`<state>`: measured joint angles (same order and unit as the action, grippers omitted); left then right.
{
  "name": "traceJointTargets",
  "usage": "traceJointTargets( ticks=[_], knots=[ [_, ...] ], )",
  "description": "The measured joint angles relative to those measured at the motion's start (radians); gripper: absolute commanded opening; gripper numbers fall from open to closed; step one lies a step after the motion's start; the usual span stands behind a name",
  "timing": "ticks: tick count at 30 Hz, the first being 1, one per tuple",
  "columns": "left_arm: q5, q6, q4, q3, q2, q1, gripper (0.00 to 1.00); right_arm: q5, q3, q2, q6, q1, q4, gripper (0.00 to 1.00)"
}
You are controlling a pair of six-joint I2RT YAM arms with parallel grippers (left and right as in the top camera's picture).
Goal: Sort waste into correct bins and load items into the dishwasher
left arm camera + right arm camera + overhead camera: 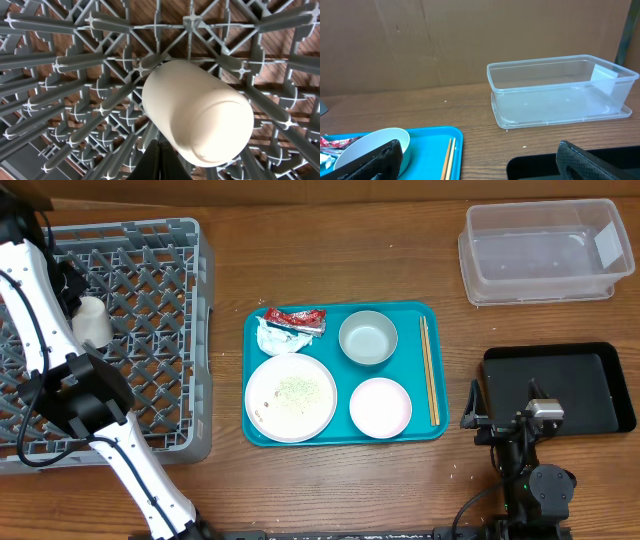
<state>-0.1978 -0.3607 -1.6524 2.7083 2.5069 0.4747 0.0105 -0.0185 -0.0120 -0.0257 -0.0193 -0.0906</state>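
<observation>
The small white cup (92, 320) stands upside down in the grey dish rack (150, 330). In the left wrist view the cup (195, 110) rests on the rack's lattice (75, 65). My left gripper (160, 160) is shut and empty just beside it. On the teal tray (330, 320) are the red sauce packet (296, 318), the crumpled napkin (280, 338), the grey bowl (368, 338), the pink dish (380, 407), the chopsticks (428, 370) and the white plate (262, 405) with crumbs (295, 390). My right gripper (505, 405) is open and empty by the black tray (560, 385).
The clear tub (540, 250) stands empty at the back right and also shows in the right wrist view (560, 90). That view also shows the chopsticks (448, 160) and the bowl (370, 145) on the teal tray. The rack fills the table's left side.
</observation>
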Motion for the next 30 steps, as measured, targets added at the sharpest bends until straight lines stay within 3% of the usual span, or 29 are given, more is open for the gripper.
traceJointTargets(
  ticks=[5,14,30],
  knots=[
    [0.050,-0.002,0.026,0.000,0.000,-0.002,0.04,0.000,0.000,0.000,0.000,0.000,0.000,1.00],
    [0.306,0.089,0.074,0.000,0.000,-0.002,0.04,0.000,0.000,0.000,0.000,0.000,0.000,1.00],
    [0.166,0.098,0.036,-0.023,0.000,0.013,0.04,0.000,0.000,0.000,0.000,0.000,0.000,1.00]
  ],
)
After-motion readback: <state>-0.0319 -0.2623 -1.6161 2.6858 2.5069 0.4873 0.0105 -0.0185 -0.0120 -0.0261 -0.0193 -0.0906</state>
